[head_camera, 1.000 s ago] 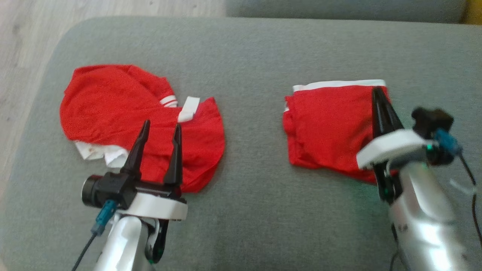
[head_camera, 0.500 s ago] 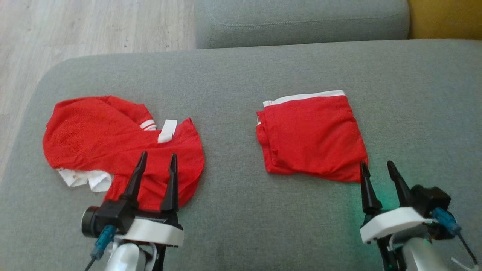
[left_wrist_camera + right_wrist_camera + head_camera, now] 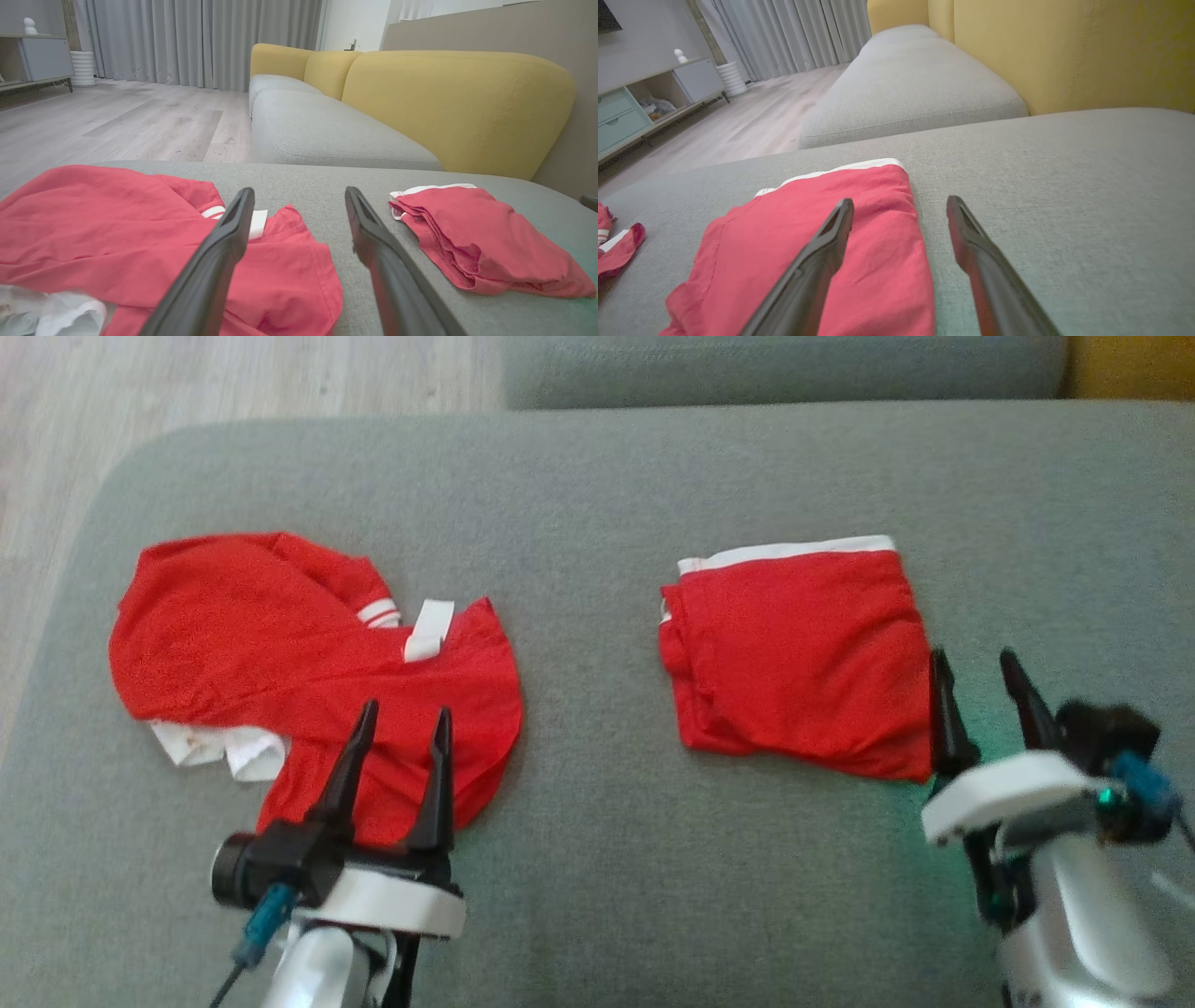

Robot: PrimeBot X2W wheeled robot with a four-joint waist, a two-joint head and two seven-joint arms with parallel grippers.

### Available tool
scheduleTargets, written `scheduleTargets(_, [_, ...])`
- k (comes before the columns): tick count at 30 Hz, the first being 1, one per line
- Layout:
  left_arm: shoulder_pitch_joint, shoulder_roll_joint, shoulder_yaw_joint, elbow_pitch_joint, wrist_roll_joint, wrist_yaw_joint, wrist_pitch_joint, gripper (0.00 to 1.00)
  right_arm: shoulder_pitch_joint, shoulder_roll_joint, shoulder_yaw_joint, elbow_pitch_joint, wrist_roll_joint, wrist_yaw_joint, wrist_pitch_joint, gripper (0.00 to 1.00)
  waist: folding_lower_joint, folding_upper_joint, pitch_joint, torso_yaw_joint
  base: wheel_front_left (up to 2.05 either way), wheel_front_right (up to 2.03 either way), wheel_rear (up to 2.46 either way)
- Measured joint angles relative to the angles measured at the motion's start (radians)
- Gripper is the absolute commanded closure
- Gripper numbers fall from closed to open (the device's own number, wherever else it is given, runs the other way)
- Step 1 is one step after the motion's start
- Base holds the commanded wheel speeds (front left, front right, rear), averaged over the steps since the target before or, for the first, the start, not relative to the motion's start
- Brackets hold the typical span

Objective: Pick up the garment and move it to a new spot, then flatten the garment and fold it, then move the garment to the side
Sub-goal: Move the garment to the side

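Note:
A folded red garment (image 3: 794, 653) with a white band lies flat on the grey cushion (image 3: 597, 859), right of centre. My right gripper (image 3: 974, 655) stands open just off its right edge, holding nothing. In the right wrist view its left finger hangs over the folded garment (image 3: 808, 242) and the gripper (image 3: 901, 200) is empty. A second, crumpled red garment (image 3: 308, 663) with white trim lies at the left. My left gripper (image 3: 406, 709) is open above its near edge. The left wrist view shows this gripper (image 3: 299, 191) over the crumpled cloth (image 3: 117, 233) and apart from the folded garment (image 3: 476, 233).
The cushion's rounded edge drops to a wooden floor (image 3: 233, 373) at the far left. Another grey seat (image 3: 327, 135) lies beyond, with a yellow backrest (image 3: 458, 102) on the right. Bare grey cushion stretches between the two garments and along the front.
A second ago my right gripper was shut over the folded garment's right edge. It has since opened and drawn back beside that edge. The head camera shifted; the left gripper stayed open.

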State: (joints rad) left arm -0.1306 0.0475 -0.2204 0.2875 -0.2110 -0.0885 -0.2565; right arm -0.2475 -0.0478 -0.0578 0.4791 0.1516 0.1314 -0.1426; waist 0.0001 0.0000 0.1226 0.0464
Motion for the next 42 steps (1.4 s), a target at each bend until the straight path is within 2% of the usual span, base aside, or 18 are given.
scheduleTargets(4, [-0.034,0.000,-0.001,-0.001,0.000,0.000,0.000,0.00,-0.073,0.001,-0.049,0.035,-0.024,0.000,0.047,0.00,0.0001,0.0000,0.035,0.019,0.00,0.00,0.00])
scheduleTargets(9, [-0.086,-0.001,-0.005,-0.004,0.000,-0.001,0.000,0.00,-0.167,0.000,-0.116,0.145,-0.037,0.000,0.146,0.00,0.0001,0.0000,0.085,0.063,0.00,0.00,0.00])
scheduleTargets(15, [-0.091,-0.001,-0.006,-0.002,-0.022,-0.001,0.000,0.00,-0.245,-0.011,-0.132,0.262,-0.026,0.000,0.243,0.00,-0.0001,0.0000,0.126,0.107,0.00,0.00,0.00])
scheduleTargets(16, [-0.091,-0.001,-0.006,-0.002,-0.045,-0.001,0.000,0.00,-0.263,-0.018,-0.129,0.274,-0.026,0.000,0.256,0.35,-0.0001,0.0000,0.131,0.112,0.00,0.00,0.00])
scheduleTargets(17, [-0.093,-0.001,-0.007,-0.002,-0.051,-0.001,0.000,0.00,-0.280,-0.027,-0.119,0.283,-0.026,0.000,0.264,1.00,0.0000,0.0000,0.135,0.117,0.00,0.00,0.00])
scheduleTargets(22, [-0.114,-0.001,-0.006,-0.003,-0.050,0.001,0.000,0.00,-0.298,-0.057,-0.043,0.300,-0.039,0.000,0.250,1.00,0.0000,0.0000,0.132,0.121,0.00,0.00,0.00])
scheduleTargets(27, [-0.110,-0.001,-0.003,-0.003,-0.050,0.003,0.000,0.00,-0.293,-0.100,0.050,0.291,-0.065,0.000,0.227,1.00,0.0000,0.0000,0.109,0.093,0.00,0.00,0.00])
scheduleTargets(30, [-0.110,-0.001,0.000,-0.005,-0.050,0.006,0.000,0.00,-0.294,-0.167,0.109,0.262,-0.086,0.000,0.223,1.00,-0.0001,0.0000,0.100,0.067,0.00,0.00,0.00])
scheduleTargets(33, [-0.110,-0.001,0.000,-0.008,-0.050,0.006,0.000,0.00,-0.294,-0.261,0.146,0.241,-0.079,0.000,0.248,1.00,-0.0001,0.0000,0.101,0.046,0.00,0.00,0.00])
scheduleTargets(37, [-0.111,-0.001,-0.001,-0.017,-0.050,0.003,0.000,0.00,-0.296,-0.398,0.157,0.230,-0.071,0.000,0.277,1.00,0.0000,0.0000,0.125,0.038,0.00,0.00,0.00])
scheduleTargets(42, [-0.117,-0.001,0.000,-0.024,-0.042,-0.001,0.000,0.00,-0.307,-0.539,0.156,0.244,-0.072,0.000,0.285,1.00,0.0000,0.0000,0.165,0.041,0.00,0.00,0.00])
